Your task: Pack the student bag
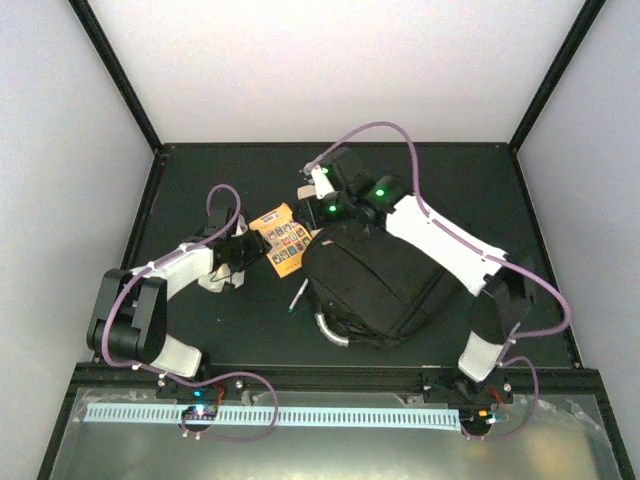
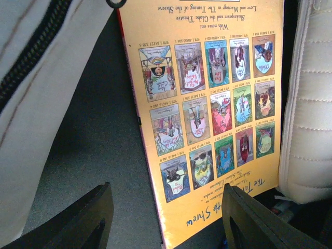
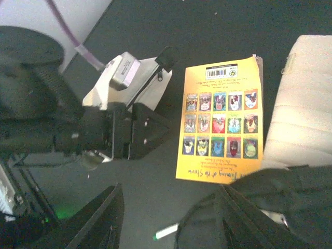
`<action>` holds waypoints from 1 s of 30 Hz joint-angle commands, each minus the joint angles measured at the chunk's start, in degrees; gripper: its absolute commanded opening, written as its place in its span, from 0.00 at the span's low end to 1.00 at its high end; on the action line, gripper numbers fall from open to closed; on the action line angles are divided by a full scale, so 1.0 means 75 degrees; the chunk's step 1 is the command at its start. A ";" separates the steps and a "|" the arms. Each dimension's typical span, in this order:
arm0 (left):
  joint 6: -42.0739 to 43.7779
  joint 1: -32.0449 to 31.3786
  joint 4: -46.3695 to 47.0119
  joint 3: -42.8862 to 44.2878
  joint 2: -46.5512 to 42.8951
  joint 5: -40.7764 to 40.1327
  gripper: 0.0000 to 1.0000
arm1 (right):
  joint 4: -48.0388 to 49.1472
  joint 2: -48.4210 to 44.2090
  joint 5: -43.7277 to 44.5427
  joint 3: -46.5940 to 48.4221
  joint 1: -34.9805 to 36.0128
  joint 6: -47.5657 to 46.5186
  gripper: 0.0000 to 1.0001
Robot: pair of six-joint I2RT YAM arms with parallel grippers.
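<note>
- Student bag point(image 1: 385, 285): black, lying on the counter point(image 1: 200, 180) just right of centre. Its grey handle point(image 1: 328, 331) curls out at its 7 o'clock.
- Bag contents: cannot tell. No view looks into the mouth, and whether the zip is open is hidden under the right arm.
- Right tool point(image 3: 170, 194): over the bag's 11 o'clock edge, jaws spread. Black fabric lies against one finger, but nothing is clearly pinched.
- Book point(image 1: 282, 240): orange-yellow paperback, flat on the counter at the bag's 10 o'clock, back cover up. It is just beside the bag and outside it.
- Pen point(image 1: 298, 297): loose on the counter at the bag's 9 o'clock, close to the fabric.
- Left tool point(image 2: 167, 189): low at the book's 8 o'clock, jaws spread. The book's near corner shows between them, ungripped.
- Zipped pouch point(image 3: 148, 78): whitish with a black zipper, on the counter partly under the left tool. Contents not visible.
- Quilted pouch point(image 3: 303, 98): pale, touching or nearly touching the book's far long edge. Contents not visible.
- Step in hand, as I read it: the book goes in next.
- To do it well: the right tool takes a firm bite on the bag's rim and lifts the mouth open. The left tool takes the book by its free edge, clear of both pouches, and feeds it in spine first.
</note>
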 commanded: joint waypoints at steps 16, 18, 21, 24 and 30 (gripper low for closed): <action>0.0137 0.0180 0.0450 -0.0048 0.0217 0.0675 0.59 | 0.0432 0.3282 0.1658 0.1506 0.0285 0.0041 0.44; 0.0120 0.0181 0.0497 -0.0049 0.0271 0.0717 0.59 | 0.0345 0.3518 0.1754 0.1579 0.0279 0.0028 0.44; 0.0106 0.0181 0.0541 -0.0057 0.0320 0.0746 0.59 | 0.0253 0.3844 0.1738 0.1688 0.0241 -0.0004 0.45; 0.0102 0.0181 0.0538 -0.0053 0.0373 0.0755 0.59 | 0.0215 0.4139 0.1671 0.1802 0.0220 0.0003 0.46; 0.0005 0.0174 0.0527 -0.0084 0.0410 0.0697 0.60 | -0.0037 0.4713 0.1781 0.2154 0.0049 0.0079 0.47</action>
